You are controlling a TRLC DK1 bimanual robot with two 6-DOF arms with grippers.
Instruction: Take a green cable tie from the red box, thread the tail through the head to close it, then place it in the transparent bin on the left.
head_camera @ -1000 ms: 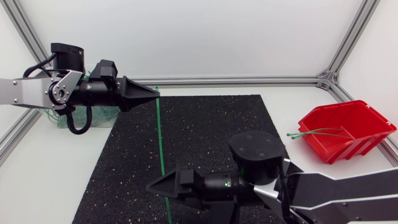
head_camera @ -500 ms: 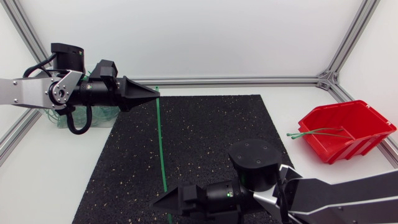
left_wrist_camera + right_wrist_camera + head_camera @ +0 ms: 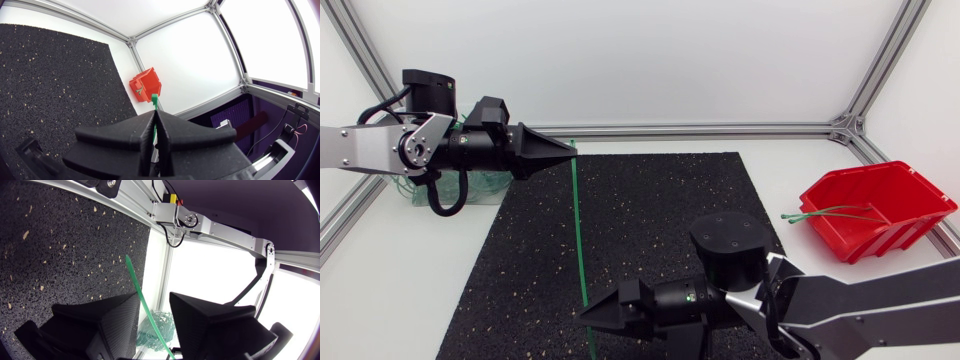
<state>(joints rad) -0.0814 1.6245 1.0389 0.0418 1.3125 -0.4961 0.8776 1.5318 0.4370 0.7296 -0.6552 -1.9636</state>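
- Far left: transparent plastic bin (image 3: 417,196), partly hidden behind the left arm, holding a tangle of green ties.
- Left of centre: no shift over the last second in the matte black left end effector (image 3: 568,152); clamped tight on one end of the long green plastic cable tie (image 3: 578,230), with a short green stub poking past the tips in the left wrist view. Arm level from the left edge, wedge pointing right.
- Centre: tie stretched straight across the black speckled mat (image 3: 660,210), still unlooped.
- Right of centre: matte black right end effector (image 3: 588,318) dropped towards the front edge, then slid rightwards. Fingers apart, strap in the gap, not pinched. Probably lining up a grip on the tail before threading.
- Right arm low across the front, wedge pointing left.
- Far right: red plastic box (image 3: 880,215) on the white surface (image 3: 790,165), spare ties over its rim.
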